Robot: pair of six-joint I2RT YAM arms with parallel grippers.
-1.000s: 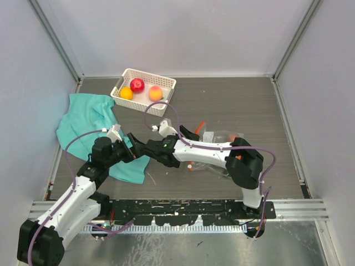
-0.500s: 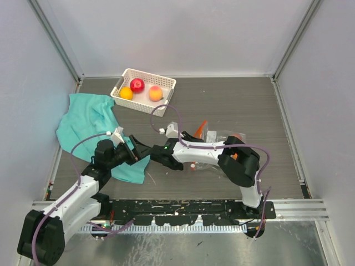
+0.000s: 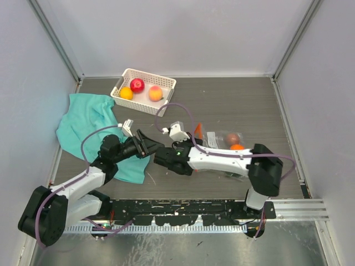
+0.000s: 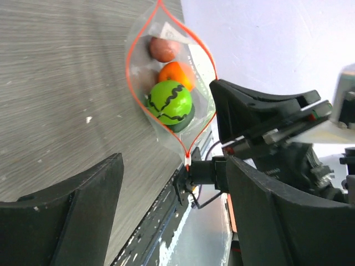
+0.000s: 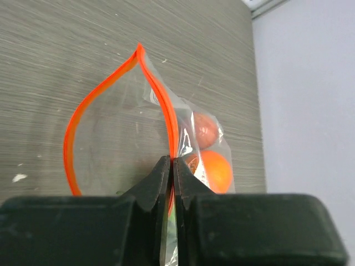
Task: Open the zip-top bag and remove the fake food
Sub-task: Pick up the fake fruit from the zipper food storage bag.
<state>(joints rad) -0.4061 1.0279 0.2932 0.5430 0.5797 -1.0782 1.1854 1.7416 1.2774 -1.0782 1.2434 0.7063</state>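
The zip-top bag (image 3: 217, 145) lies right of centre, its orange-red zipper strip (image 5: 166, 111) parted into a lens-shaped mouth. My right gripper (image 5: 172, 164) is shut on one side of that strip; from above, the right gripper (image 3: 194, 136) sits at the bag's left end. Fake food shows inside: a brown fruit (image 4: 165, 49), an orange one (image 4: 176, 73) and a green striped one (image 4: 170, 102). My left gripper (image 4: 175, 166) is open and empty, pointing at the bag's mouth from a short way off. In the top view the left gripper (image 3: 148, 145) is just left of the right arm.
A white slotted basket (image 3: 166, 83) at the back holds a red, an orange and a peach fruit. A teal cloth (image 3: 89, 119) covers the table's left side, under the left arm. The right arm's wrist lies close to the left gripper.
My right gripper has shut on the zipper strip. The left gripper has reached right toward the bag's mouth, its jaws a little narrower.
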